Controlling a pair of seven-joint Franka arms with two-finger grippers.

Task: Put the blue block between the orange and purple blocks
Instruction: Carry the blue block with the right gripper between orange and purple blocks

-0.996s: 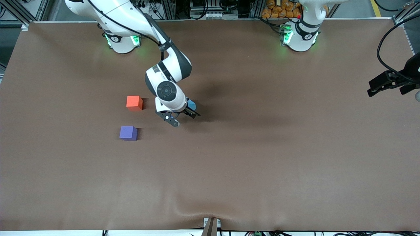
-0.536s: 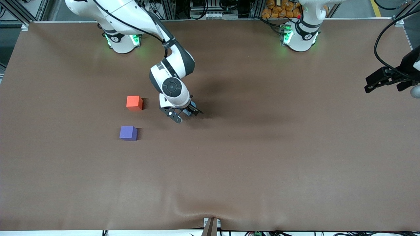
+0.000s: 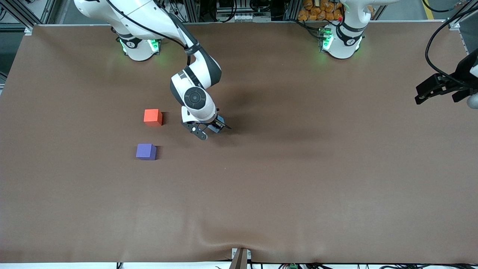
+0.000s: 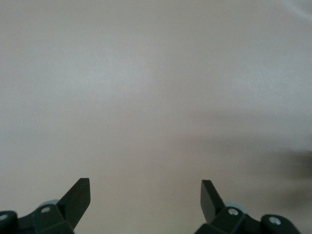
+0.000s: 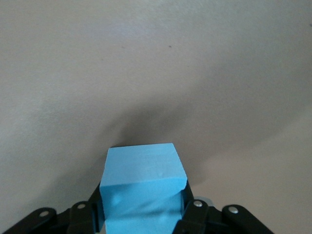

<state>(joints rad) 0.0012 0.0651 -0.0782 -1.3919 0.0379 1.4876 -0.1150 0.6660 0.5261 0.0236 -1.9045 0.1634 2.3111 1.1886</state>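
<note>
Right gripper [image 3: 210, 129], lowered since a second ago, jaws clamp light sky-blue matte cube [image 5: 142, 187]: grasp secured. Left gripper [image 4: 145, 199] waits, jaws wide.

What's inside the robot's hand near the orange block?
The right hand is shut on the blue block; its fingers dent the block's sides. The arm covers most of the block from the front, and what is under it cannot be seen.
</note>
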